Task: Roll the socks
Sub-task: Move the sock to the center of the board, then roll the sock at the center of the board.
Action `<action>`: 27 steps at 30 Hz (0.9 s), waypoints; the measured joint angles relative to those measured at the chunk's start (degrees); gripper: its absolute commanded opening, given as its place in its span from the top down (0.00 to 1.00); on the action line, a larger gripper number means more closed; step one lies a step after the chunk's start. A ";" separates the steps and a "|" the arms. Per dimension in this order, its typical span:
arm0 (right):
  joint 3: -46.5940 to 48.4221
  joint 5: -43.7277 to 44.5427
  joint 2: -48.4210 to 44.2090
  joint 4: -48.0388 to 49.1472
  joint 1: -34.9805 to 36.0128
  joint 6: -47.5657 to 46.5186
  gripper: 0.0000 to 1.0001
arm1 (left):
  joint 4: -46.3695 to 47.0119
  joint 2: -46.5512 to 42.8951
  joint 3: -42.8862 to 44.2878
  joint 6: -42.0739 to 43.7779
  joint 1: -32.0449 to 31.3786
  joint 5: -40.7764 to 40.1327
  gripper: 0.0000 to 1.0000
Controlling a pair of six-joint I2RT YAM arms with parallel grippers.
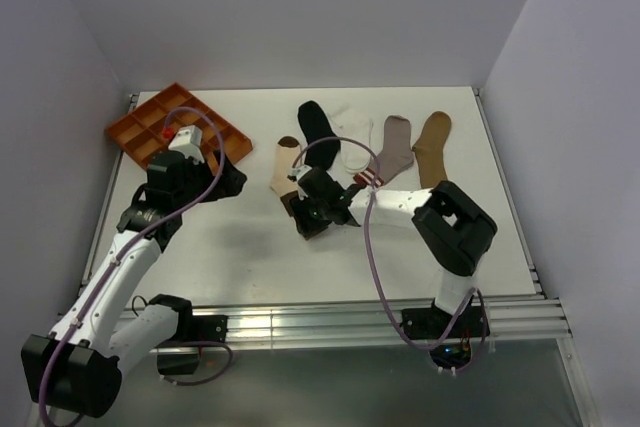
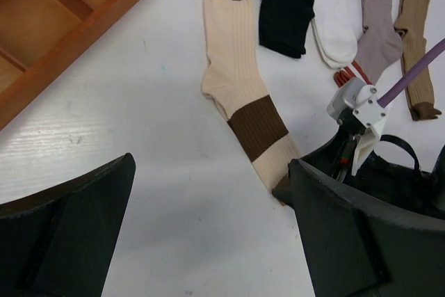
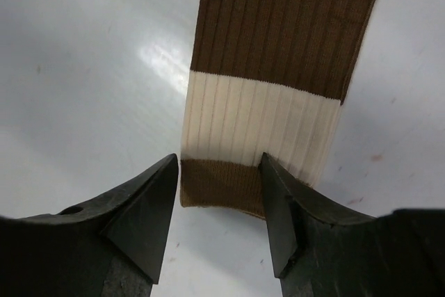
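Progress is sitting at the very start: none of the five is showing a roll. The black sock [image 1: 318, 127], white sock [image 1: 352, 137], grey sock [image 1: 395, 147] and tan sock [image 1: 433, 147] are lying flat in a row at the far side of the table [image 1: 250, 247]. The cream sock [image 2: 236, 67] is lying flat just left of them. The right gripper [image 3: 219, 161] is at its brown cuff, one finger at the left edge, the other over the middle; whether they are pinching it, I cannot tell. The left gripper [image 2: 212, 161] is hanging spread wide and empty beside the orange tray [image 1: 150, 122].
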 measured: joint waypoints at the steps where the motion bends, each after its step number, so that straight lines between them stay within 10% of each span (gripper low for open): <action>1: -1.11 -0.15 -1.03 -0.09 0.31 0.50 0.40 | 0.26 0.11 -0.04 0.11 -0.31 0.24 0.00; 12: -11.06 8.98 -29.05 -1.49 0.46 6.29 0.18 | 0.57 2.84 0.20 1.20 -17.05 -3.93 0.00; 27: -35.67 18.84 -66.29 -3.67 -20.59 20.09 0.25 | 9.64 24.06 0.85 5.01 -47.76 -23.30 0.23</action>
